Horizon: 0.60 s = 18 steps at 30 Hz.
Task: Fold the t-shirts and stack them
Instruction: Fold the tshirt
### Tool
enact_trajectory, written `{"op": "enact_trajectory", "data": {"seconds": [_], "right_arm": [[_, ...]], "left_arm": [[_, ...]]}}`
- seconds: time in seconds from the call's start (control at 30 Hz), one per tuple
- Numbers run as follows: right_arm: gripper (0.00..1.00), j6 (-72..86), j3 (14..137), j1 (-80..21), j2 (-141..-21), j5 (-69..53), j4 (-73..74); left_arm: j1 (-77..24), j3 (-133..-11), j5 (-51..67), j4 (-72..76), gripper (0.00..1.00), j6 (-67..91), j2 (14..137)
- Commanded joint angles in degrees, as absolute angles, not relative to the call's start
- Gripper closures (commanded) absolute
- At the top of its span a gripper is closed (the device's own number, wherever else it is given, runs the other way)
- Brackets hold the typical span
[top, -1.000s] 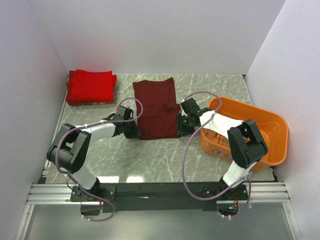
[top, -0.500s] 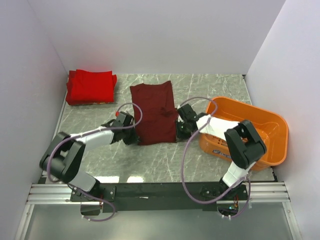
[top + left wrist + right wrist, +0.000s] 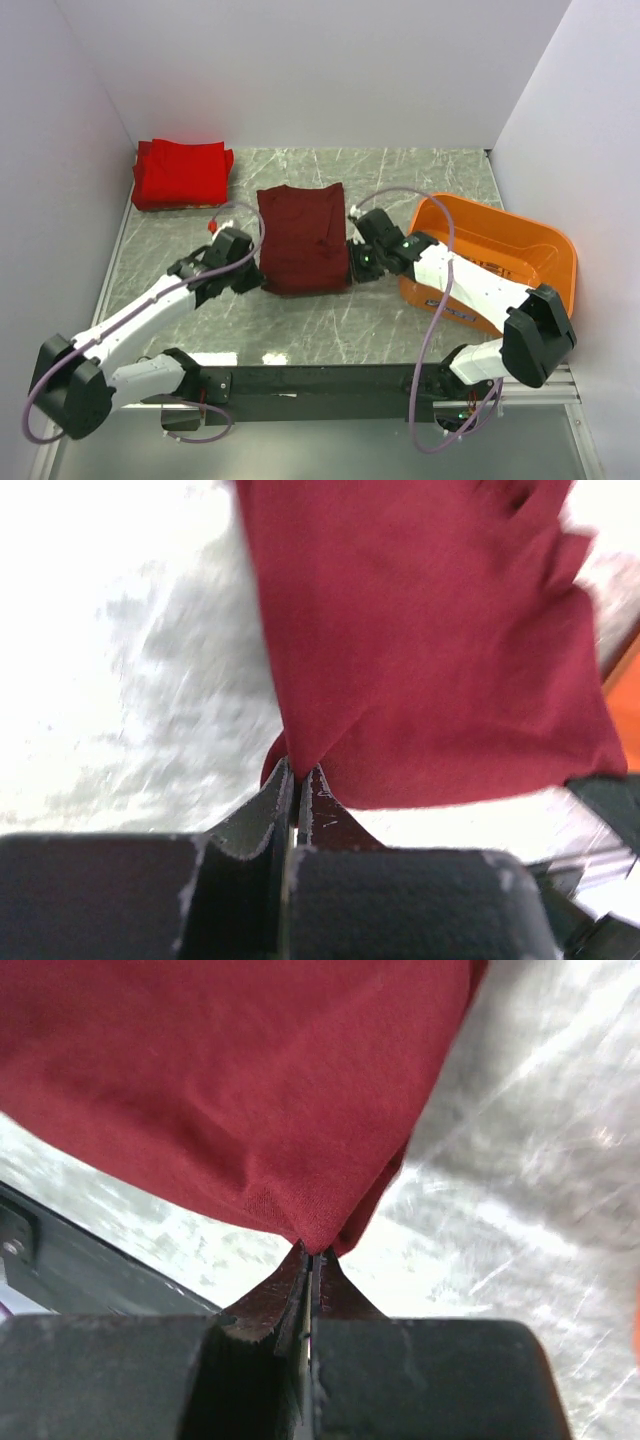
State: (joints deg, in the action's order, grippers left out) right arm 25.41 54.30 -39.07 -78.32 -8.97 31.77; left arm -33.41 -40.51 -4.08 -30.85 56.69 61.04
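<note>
Two robot arms are gripping one dark maroon t-shirt (image 3: 300,235) at the middle of a grey marbled table (image 3: 420,170). The left gripper (image 3: 257,283) is pinching the shirt's near left corner, and the right gripper (image 3: 352,268) is pinching its near right corner. Both wrist views are showing the fingers clamped tight on a small tuck of maroon cloth.

The shirt is lying as a narrow rectangle, so its sides are looking folded in already. Its near edge seems to be lifting off the table between the two grippers. Towards the far left corner, well apart from the maroon shirt, a stack of bright red t-shirts (image 3: 180,175) is sitting neatly folded. An orange basket (image 3: 480,208) is standing at the right, partly hidden by the right arm.

Judging from this, the red shirts are looking finished and the maroon one is midway through folding. Its near half is probably needing to be carried over its far half. After that, the folded bundle is needing to go onto the red stack.
</note>
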Motion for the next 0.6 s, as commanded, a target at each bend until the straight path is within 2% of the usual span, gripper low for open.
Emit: {"op": "enact_trajectory", "data": {"seconds": [0.0, 0.27, 0.57], "right_arm": [[1.0, 22.8, 62.1, -37.9, -77.8, -5.5, 33.5], [1.0, 22.0, 74.6, -30.9, -87.5, -7.3, 29.3], [1.0, 20.9, 94.3, -24.6, -101.7, -13.5, 32.6]], "left_arm": [[-32.9, -48.7, -9.7, -31.1, 0.99, 54.9, 65.7], [-25.8, -65.4, -11.2, -29.8, 0.99, 53.7, 80.8], [-21.2, -83.0, -10.0, -30.1, 0.99, 50.3, 94.5]]}}
